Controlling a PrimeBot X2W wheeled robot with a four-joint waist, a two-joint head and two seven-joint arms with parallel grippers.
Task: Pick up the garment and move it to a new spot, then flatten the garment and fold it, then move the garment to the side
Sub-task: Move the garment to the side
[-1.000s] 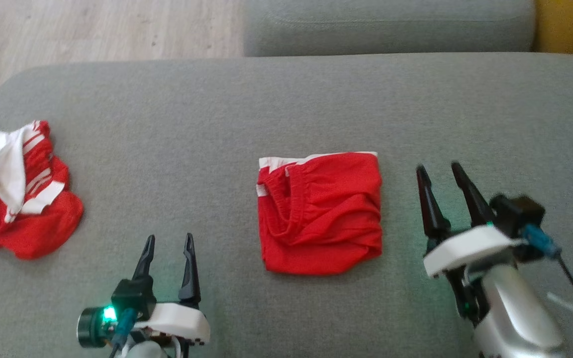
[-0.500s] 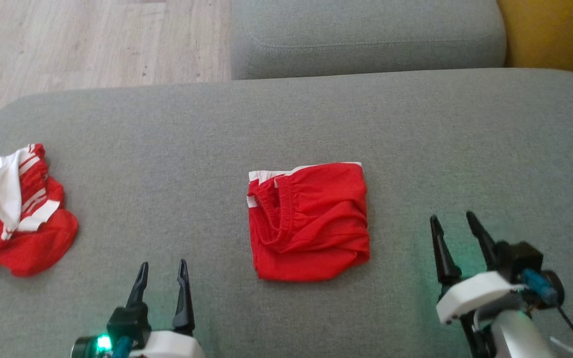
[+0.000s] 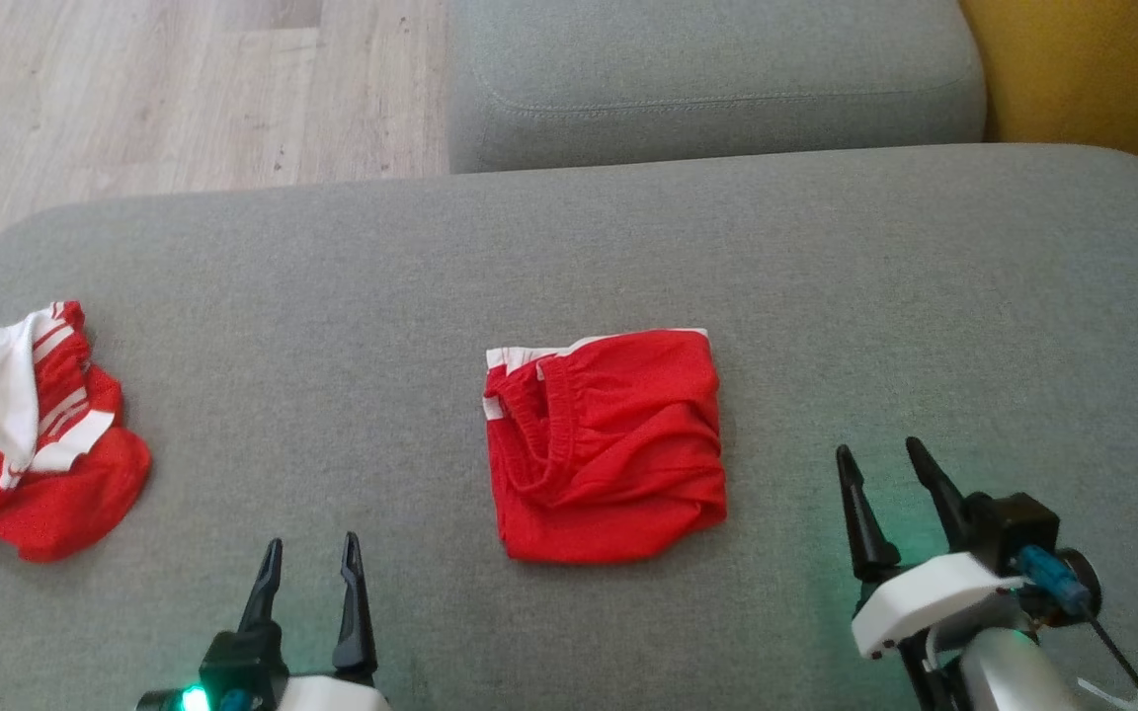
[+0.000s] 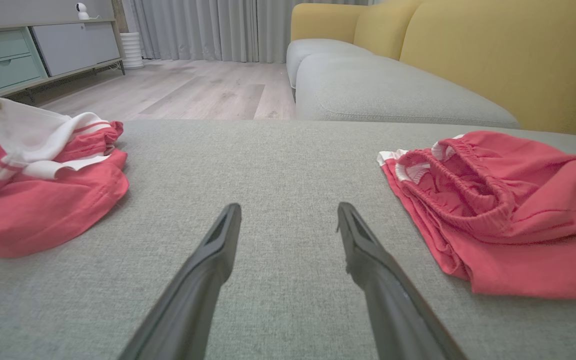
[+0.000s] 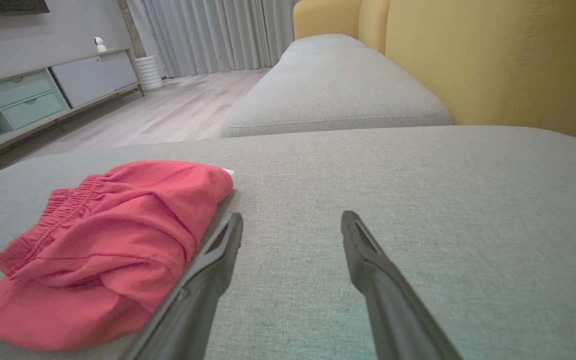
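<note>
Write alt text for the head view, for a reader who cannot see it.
Red folded fabric shorts with white trim lie on a grey fabric sofa cushion, flanked by the robot's open left hand and open right hand. A crumpled red-and-white garment sits at the cushion's left edge.

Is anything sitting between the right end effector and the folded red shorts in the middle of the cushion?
Nothing visible. Only bare grey cushion lies between the open right end effector and the folded red shorts. The crumpled red and white garment lies far to the left.
</note>
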